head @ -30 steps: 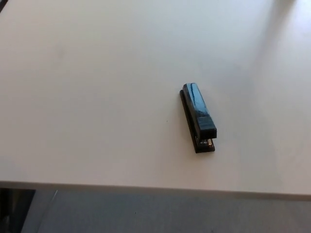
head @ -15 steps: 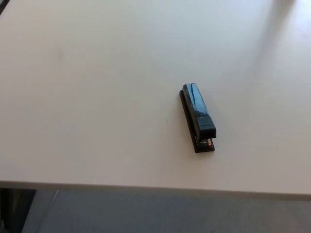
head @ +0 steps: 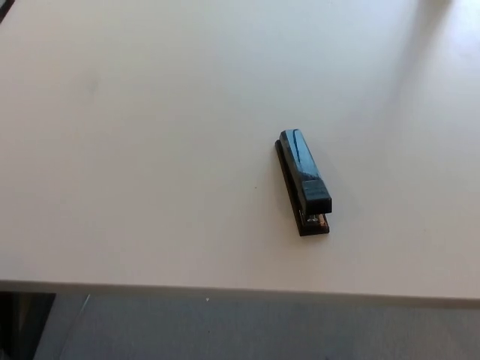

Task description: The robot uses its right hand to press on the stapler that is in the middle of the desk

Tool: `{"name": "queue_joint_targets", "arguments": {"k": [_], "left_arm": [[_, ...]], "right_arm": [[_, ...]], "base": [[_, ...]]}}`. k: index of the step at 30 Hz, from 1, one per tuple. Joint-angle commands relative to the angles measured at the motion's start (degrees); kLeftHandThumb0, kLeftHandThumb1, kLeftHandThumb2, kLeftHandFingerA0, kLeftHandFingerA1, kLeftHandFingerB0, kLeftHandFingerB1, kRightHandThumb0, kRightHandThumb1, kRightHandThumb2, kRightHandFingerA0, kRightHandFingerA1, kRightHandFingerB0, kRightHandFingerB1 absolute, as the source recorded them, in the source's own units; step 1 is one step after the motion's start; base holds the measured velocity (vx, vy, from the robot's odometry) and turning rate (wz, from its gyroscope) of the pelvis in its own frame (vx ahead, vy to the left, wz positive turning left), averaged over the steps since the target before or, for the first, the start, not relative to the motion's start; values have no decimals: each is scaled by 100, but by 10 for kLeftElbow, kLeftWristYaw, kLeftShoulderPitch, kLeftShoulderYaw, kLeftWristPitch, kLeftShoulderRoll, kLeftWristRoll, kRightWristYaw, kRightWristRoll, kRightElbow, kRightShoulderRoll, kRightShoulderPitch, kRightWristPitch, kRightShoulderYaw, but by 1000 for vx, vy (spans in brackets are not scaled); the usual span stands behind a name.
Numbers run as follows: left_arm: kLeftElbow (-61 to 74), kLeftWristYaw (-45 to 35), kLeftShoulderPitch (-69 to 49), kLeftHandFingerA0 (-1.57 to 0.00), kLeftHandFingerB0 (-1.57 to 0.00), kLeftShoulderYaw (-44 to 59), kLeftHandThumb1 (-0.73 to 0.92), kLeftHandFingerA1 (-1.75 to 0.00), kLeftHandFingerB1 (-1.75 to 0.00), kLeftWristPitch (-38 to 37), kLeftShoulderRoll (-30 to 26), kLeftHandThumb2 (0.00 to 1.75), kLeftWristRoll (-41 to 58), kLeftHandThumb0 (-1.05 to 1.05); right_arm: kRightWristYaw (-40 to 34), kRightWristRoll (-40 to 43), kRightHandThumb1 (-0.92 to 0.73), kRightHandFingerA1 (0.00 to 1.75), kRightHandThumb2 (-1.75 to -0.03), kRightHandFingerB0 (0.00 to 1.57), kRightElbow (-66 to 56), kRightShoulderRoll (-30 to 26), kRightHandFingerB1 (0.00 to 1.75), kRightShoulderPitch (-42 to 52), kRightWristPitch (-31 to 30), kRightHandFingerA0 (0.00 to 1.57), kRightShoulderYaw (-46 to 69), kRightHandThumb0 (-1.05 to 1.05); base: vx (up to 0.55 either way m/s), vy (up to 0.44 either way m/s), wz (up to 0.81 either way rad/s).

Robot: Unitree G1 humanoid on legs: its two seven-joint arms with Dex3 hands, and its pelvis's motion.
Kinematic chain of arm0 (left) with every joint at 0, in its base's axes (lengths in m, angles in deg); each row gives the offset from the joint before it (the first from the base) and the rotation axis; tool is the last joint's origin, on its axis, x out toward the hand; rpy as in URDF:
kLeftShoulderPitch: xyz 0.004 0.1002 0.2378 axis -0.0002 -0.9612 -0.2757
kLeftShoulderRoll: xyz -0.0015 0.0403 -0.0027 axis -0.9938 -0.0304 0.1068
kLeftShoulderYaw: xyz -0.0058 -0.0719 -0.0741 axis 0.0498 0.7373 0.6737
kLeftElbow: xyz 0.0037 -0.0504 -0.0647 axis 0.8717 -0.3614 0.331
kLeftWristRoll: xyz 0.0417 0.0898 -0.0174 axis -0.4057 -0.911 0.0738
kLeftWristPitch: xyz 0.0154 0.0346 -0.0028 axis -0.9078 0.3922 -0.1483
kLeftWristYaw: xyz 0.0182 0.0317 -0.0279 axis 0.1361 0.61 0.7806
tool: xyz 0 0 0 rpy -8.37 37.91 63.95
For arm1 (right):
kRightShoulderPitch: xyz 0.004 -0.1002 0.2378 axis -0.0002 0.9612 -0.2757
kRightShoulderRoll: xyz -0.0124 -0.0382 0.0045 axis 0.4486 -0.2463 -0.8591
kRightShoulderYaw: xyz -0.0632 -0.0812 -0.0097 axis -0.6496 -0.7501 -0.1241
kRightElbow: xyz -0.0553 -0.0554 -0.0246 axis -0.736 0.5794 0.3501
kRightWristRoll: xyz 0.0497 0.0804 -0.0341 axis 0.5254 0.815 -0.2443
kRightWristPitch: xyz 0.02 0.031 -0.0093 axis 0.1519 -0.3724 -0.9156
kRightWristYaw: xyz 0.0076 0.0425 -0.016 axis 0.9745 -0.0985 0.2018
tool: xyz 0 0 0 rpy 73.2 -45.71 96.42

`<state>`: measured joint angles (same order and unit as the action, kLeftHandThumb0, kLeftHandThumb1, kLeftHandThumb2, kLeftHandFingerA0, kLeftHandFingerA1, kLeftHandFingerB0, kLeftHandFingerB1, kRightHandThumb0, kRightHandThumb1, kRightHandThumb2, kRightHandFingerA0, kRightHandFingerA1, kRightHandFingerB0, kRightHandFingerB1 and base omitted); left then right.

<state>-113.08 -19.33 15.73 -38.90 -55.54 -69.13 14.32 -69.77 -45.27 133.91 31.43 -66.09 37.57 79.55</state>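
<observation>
Stapler (head: pixel 304 182), black and unlabelled, lies on white desk (head: pixel 150 150).

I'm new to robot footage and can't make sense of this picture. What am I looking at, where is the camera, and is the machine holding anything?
The picture comes from a camera on a humanoid robot's head, looking down at the work in front of it. That robot has two arms with black three-fingered hands, but neither hand shows here, so nothing is seen being held. What you see is a pale desk with its near edge along the bottom and darker floor below it. One thing lies on it: a dark stapler, a little right of centre, lying flat, its length running from far to near. Its open metal mouth faces the near edge. The robot is meant to press it with its right hand; nothing touches it yet.
</observation>
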Motion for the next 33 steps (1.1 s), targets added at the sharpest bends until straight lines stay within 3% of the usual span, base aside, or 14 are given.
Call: {"name": "queue_joint_targets", "arguments": {"k": [1,3,4,5,7,8,10,19,20,22,27,28,29,33], "left_arm": [[-6,0,-18,-2,0,-6,47,-50,-48,31,-19,109,-5,-37],[-6,1,-19,-2,0,-7,48,-49,-48,33,-19,109,-5,-37],[-6,2,-20,-21,-15,-7,92,-38,-28,34,-17,70,-4,-81],[-6,2,-21,-2,0,-7,48,-50,-48,34,-16,109,-3,-36],[-6,2,-21,-2,0,-8,47,-49,-48,35,-17,108,-4,-37],[-6,0,-21,-2,0,-8,47,-50,-48,35,-17,109,-3,-37],[-7,-5,-21,-2,0,-5,48,-50,-48,37,-17,109,0,-37],[-6,1,-18,-2,0,-15,48,-50,-47,44,-20,109,-7,-37],[-5,-1,-19,-16,-14,-16,92,-34,-26,42,-20,69,-7,-82],[-6,-2,-17,-12,-7,-16,76,-47,-39,48,-20,112,-5,-86],[-11,-7,-9,-7,-5,-23,81,-44,-36,69,-18,115,-7,-91],[-11,-7,-7,-16,-13,-23,92,-34,-26,74,-18,71,-6,-85],[-12,-7,-5,-7,-5,-23,80,-45,-37,78,-18,115,-4,-90],[-10,-12,-1,-10,-7,-20,76,-46,-37,89,-21,114,1,-86]], "right_arm": [[14,-88,-79,48,-64,48,91,12,37,-3,-108,85,-112,-20],[31,-75,-85,47,-66,47,98,13,36,-11,-123,82,-120,-23],[60,-62,-87,45,-66,39,102,13,34,-23,-143,71,-123,-29],[96,-68,-91,40,-67,27,105,13,30,-38,-165,57,-139,-39],[164,-68,-92,32,-70,12,102,12,24,-57,-179,27,-158,-51],[177,-67,-68,46,-116,0,100,13,47,-65,-182,0,-163,-28],[188,-56,-83,21,-106,3,96,26,18,-92,-201,3,-167,-69],[195,-27,-88,0,-110,0,86,80,0,-121,-183,0,-157,-84],[188,-23,-88,0,-111,0,85,89,0,-122,-180,0,-154,-84],[184,-19,-87,1,-114,0,83,103,0,-120,-171,0,-150,-85],[176,-9,-88,0,-114,0,79,136,0,-103,-130,0,-134,-87],[171,-7,-89,0,-115,0,80,141,0,-101,-128,0,-132,-86],[172,-8,-88,0,-114,0,80,144,0,-99,-123,0,-133,-85],[173,-9,-89,0,-115,0,81,146,0,-92,-104,0,-133,-85]], "base": [[0,0,0],[0,0,0],[0,0,0],[0,0,0],[0,0,0],[0,0,0],[0,0,0],[0,0,0],[0,0,0],[0,0,0],[0,0,0],[0,0,0],[0,0,0],[0,0,0]]}}
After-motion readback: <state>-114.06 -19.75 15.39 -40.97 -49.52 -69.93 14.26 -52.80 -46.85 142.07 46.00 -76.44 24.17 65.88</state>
